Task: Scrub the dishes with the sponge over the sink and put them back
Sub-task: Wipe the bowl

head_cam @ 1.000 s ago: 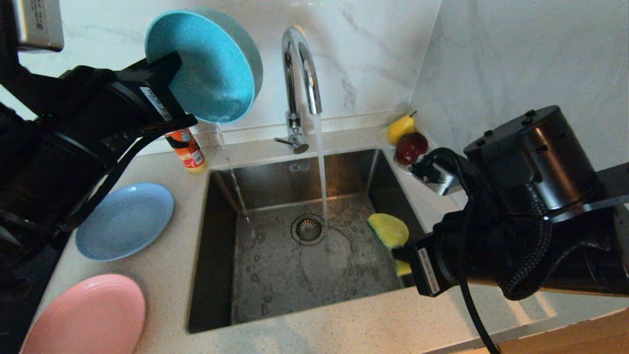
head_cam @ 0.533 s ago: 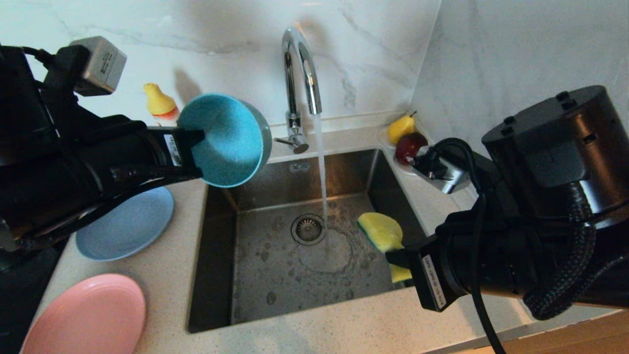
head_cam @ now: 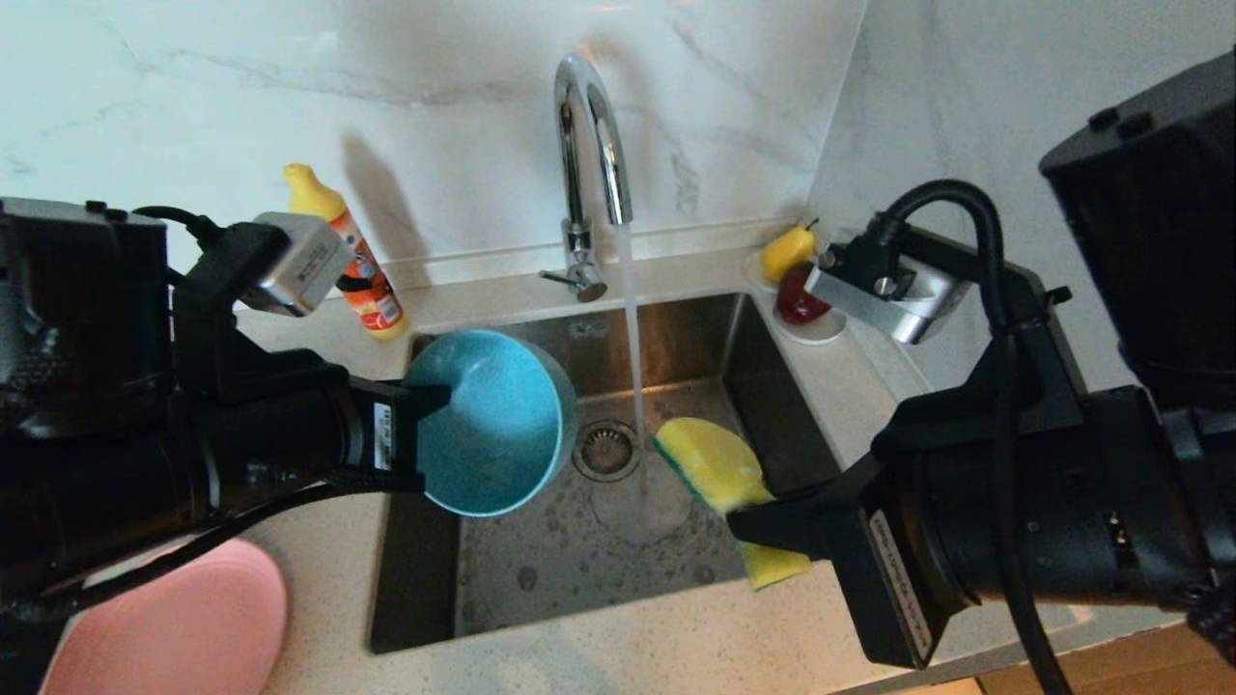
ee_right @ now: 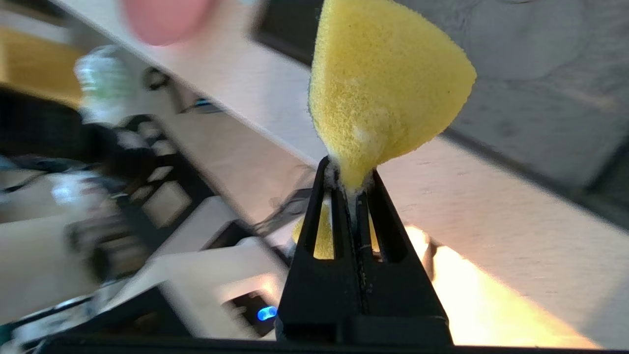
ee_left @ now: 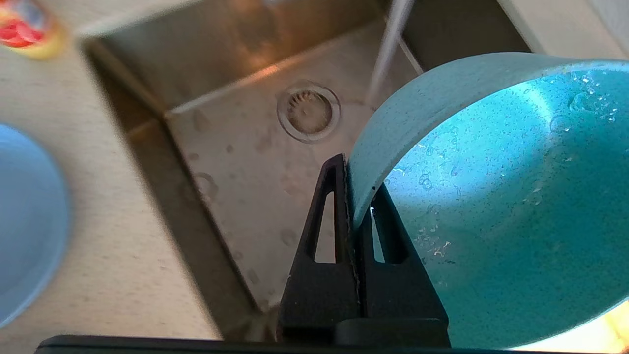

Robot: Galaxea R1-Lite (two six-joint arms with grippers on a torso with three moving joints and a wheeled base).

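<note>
My left gripper (head_cam: 425,405) is shut on the rim of the teal-blue bowl (head_cam: 492,425), one finger inside it and one outside (ee_left: 351,182). The wet bowl (ee_left: 491,221) hangs tilted over the left part of the steel sink (head_cam: 541,569). My right gripper (head_cam: 763,521) is shut on the yellow sponge (head_cam: 715,463), pinching its middle (ee_right: 350,177) so the sponge (ee_right: 383,83) fans out beyond the tips. The sponge sits just right of the water stream (head_cam: 632,338). The pink plate (head_cam: 183,627) lies on the counter at the front left. The light-blue plate (ee_left: 24,221) shows only in the left wrist view.
The chrome tap (head_cam: 589,125) runs onto the basin beside the drain strainer (head_cam: 605,449). A yellow-capped soap bottle (head_cam: 357,261) stands at the back left. A white saucer (head_cam: 821,333) with a pear (head_cam: 787,251) and an apple (head_cam: 794,294) sits at the back right corner.
My left arm has brought the bowl down from high by the wall to low over the sink. My right gripper has carried the sponge leftward toward the water stream.
</note>
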